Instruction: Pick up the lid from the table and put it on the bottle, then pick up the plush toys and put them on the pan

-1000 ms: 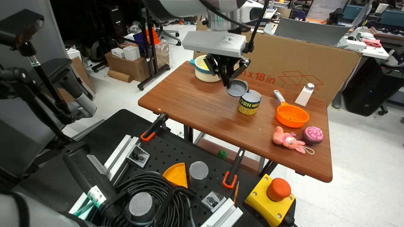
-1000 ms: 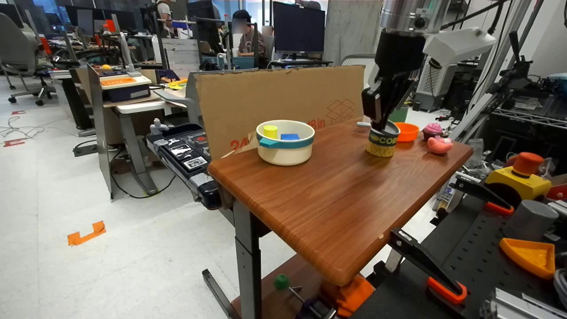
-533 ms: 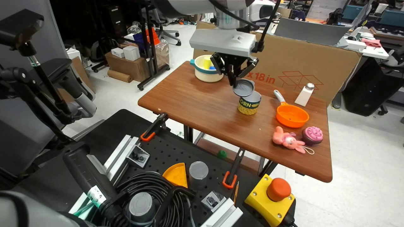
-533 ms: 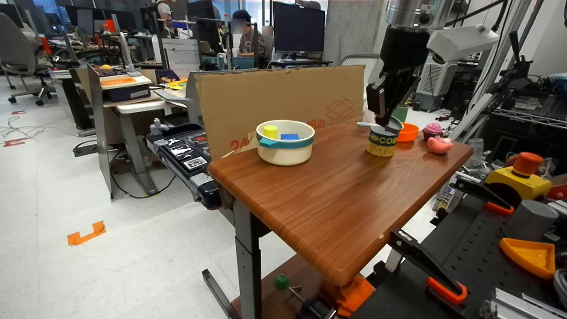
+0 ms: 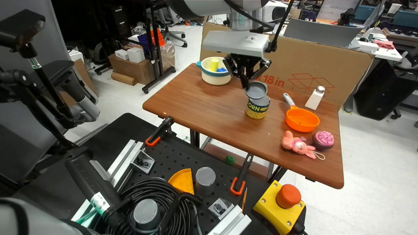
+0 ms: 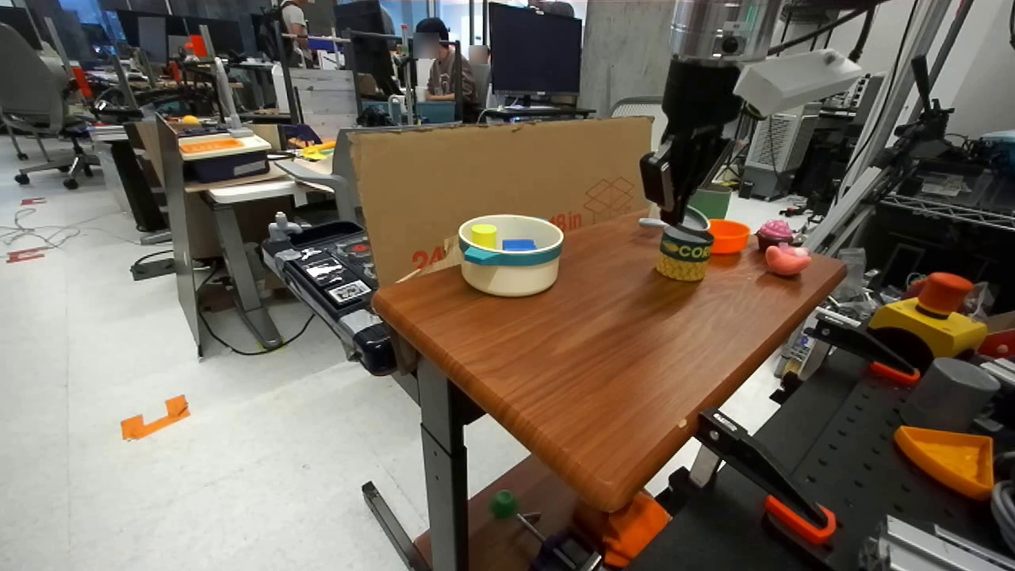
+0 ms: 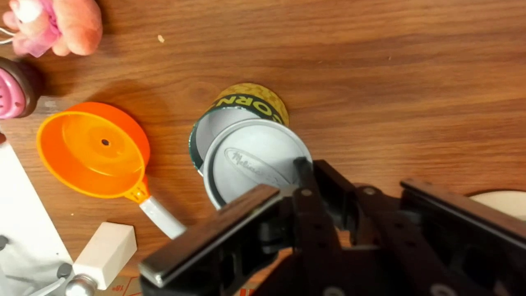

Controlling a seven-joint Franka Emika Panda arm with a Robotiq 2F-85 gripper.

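Shifted toward three o'clock in an exterior view: round grey lid (image 5: 256, 90), pinched by black claw (image 5: 246, 86), above yellow-green cylindrical can (image 5: 257, 108).

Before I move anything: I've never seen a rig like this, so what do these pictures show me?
The machine is a single robot arm ending in a black gripper, shut on the edge of a grey lid. Two pictures come from cameras standing outside the robot; the wrist view looks down past the gripper. The lid hangs tilted over part of an open corn can; whether they touch, I can't tell. The can shares the wooden table with an orange pan, a salmon-pink toy, a pink-topped toy, a white shaker, and a cream pot holding yellow and blue pieces.
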